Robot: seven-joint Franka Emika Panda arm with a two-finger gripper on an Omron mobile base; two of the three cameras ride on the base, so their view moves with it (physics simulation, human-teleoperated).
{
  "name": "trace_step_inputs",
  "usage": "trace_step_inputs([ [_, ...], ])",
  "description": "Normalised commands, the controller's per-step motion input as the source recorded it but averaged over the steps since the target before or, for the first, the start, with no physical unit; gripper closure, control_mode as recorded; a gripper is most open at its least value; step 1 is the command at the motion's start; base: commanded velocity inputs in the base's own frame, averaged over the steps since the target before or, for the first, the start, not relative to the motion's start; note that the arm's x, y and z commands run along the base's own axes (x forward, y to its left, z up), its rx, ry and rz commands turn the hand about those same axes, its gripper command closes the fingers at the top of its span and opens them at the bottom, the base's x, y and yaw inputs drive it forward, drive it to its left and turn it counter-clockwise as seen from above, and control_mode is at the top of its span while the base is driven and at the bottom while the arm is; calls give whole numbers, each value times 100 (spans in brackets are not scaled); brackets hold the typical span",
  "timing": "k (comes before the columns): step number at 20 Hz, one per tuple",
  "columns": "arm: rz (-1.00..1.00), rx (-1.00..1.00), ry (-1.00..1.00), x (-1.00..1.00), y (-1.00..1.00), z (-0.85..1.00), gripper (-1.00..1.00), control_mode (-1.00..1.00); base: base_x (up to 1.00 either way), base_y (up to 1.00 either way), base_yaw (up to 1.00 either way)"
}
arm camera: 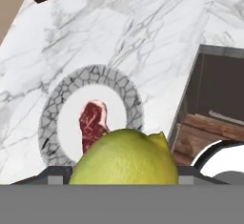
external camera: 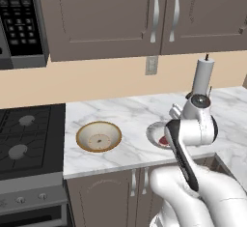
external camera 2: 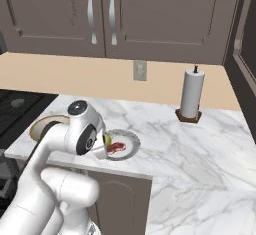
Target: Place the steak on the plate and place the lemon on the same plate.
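Steak [arm camera: 93, 123] is seen most clearly in the hand view, where it lies flat on the pale centre of the plate [arm camera: 55, 105], a little to the left of the middle. The lemon [arm camera: 125, 157] is very large at the bottom of this view, between the tips of the tool [arm camera: 125, 176], so the tool is clamped on the lemon and held above the near edge of the plate. The patterned grey rim of the plate is shown well here, and the marble worktop [arm camera: 143, 32] around it. An open dark drawer or cabinet is seen at the right edge.

From the left base view, the plate [external camera: 153, 133] is mostly hidden behind the arm, and only a small red piece of the steak [external camera: 163, 140] can be noticed. A tan bowl [external camera: 99, 136] stands on the worktop [external camera: 130, 112] to the left of the plate, apart from it, and a paper towel roll [external camera: 203, 76] is behind the arm. The stove [external camera: 26, 136] is at the left.

In the right base view, the steak [external camera 2: 116, 147] is visible on the plate [external camera 2: 131, 143], and a thin yellow edge of the lemon [external camera 2: 107, 140] is seen beside the hand of the robot, over the left part of the plate. The paper towel roll [external camera 2: 191, 95] stands well apart, at the wall.
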Motion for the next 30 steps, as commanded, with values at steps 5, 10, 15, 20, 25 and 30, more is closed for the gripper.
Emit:
trace_step_inputs([
  [5,0,10,18,52,-66,0,100,-100,0,0,0],
  [10,0,7,19,80,-19,0,100,-100,0,0,0],
  [15,0,0,23,72,0,-7,100,-100,0,0,0],
  [20,0,0,18,27,0,-36,100,-100,0,0,0],
  [25,0,0,14,7,0,-47,100,-100,0,0,0],
  [30,0,0,12,8,0,-42,100,-100,0,0,0],
])
